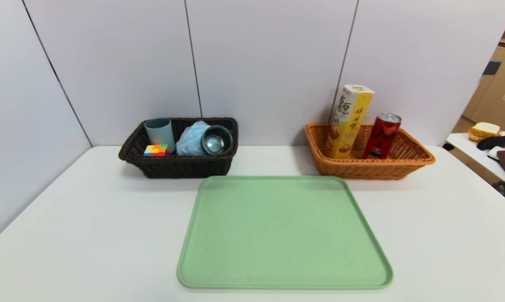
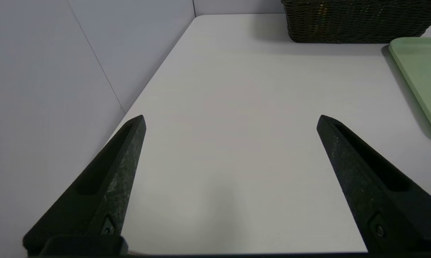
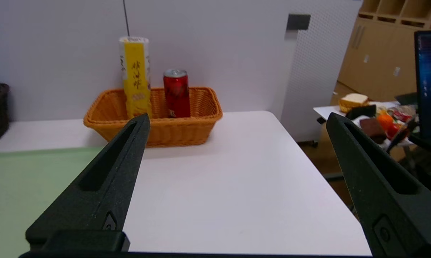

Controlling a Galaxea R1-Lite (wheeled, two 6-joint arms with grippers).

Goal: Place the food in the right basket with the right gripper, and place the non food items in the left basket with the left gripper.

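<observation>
The yellow snack carton (image 1: 348, 121) and the red drink can (image 1: 382, 135) stand in the orange-tan right basket (image 1: 420, 156), also seen in the right wrist view (image 3: 104, 125). The blue-grey cup (image 1: 160, 133), the light blue bath sponge (image 1: 191, 138), the puzzle cube (image 1: 155, 150) and the glass mug (image 1: 216, 140) on its side lie in the dark brown left basket (image 1: 181, 167). My left gripper (image 2: 230, 120) is open and empty over bare table near the table's left front. My right gripper (image 3: 237, 118) is open and empty over the table's right front. Neither gripper shows in the head view.
A green tray (image 1: 282, 235) lies bare on the white table in front of the baskets. Partition walls stand behind and to the left. The table's right edge (image 3: 319, 172) drops to the floor; a side table (image 1: 483, 155) with clutter stands beyond it.
</observation>
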